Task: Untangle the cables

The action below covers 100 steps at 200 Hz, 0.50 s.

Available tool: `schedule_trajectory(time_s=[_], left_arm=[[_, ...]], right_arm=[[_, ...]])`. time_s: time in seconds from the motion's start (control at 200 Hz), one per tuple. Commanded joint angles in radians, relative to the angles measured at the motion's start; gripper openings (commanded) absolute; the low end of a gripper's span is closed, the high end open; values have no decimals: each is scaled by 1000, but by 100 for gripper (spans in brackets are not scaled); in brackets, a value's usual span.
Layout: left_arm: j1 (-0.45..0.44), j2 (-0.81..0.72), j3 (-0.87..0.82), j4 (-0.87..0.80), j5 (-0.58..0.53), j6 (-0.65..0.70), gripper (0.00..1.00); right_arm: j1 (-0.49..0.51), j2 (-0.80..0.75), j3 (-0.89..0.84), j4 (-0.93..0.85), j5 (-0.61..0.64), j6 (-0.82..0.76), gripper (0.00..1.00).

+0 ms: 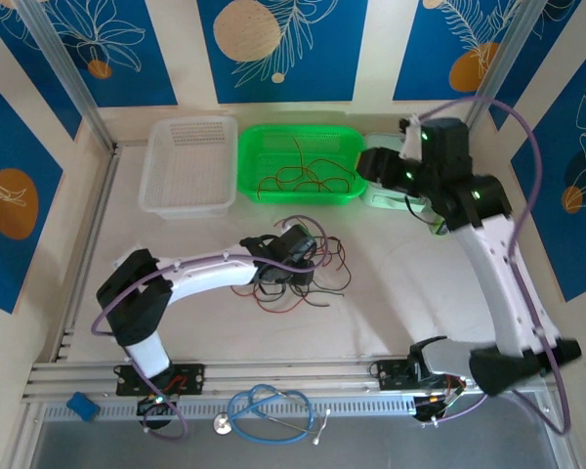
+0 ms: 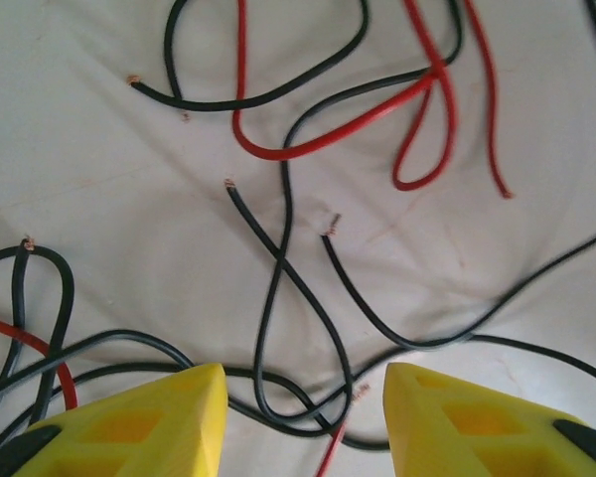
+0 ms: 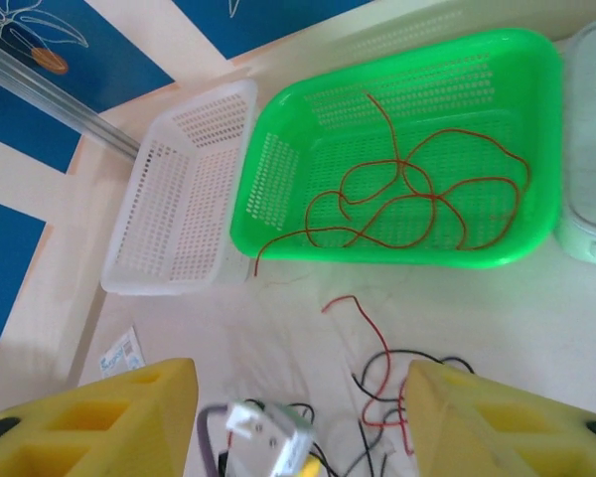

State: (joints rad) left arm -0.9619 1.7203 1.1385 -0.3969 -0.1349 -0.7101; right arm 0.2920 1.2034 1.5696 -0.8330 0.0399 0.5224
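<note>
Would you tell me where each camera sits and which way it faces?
Top external: above and behind the robot, looking down; left arm and right arm show.
Left wrist: low, facing down at black cables and a red cable; its yellow jaws show, apart.
Right wrist: raised, facing down toward the green basket holding red cables; its yellow jaws show, apart.
Top external and right wrist share the green basket and white basket.

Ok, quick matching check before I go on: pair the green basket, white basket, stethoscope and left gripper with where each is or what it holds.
1 green basket
2 white basket
3 stethoscope
4 left gripper

A over the tangled cables
B near edge, in the middle
C holds red cables
D far side, left of the green one

Pairs: 1-C, 2-D, 3-B, 4-A
</note>
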Motion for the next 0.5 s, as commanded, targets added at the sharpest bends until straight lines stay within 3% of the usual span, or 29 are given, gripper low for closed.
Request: schedule_trajectory(time_s=[0.0,0.195,0.495], left_arm=[[24,38,-4,59,-54,-43,45],[49,107,-21,162,-54,-58,42],[72,151,-35,267,-65,-41,38]], right_arm=[[-9,-96,-120,2,34,-13,56],[-20,-265,-280,-36,43,10,55],[-27,-361,-396,-60,22,42,51]])
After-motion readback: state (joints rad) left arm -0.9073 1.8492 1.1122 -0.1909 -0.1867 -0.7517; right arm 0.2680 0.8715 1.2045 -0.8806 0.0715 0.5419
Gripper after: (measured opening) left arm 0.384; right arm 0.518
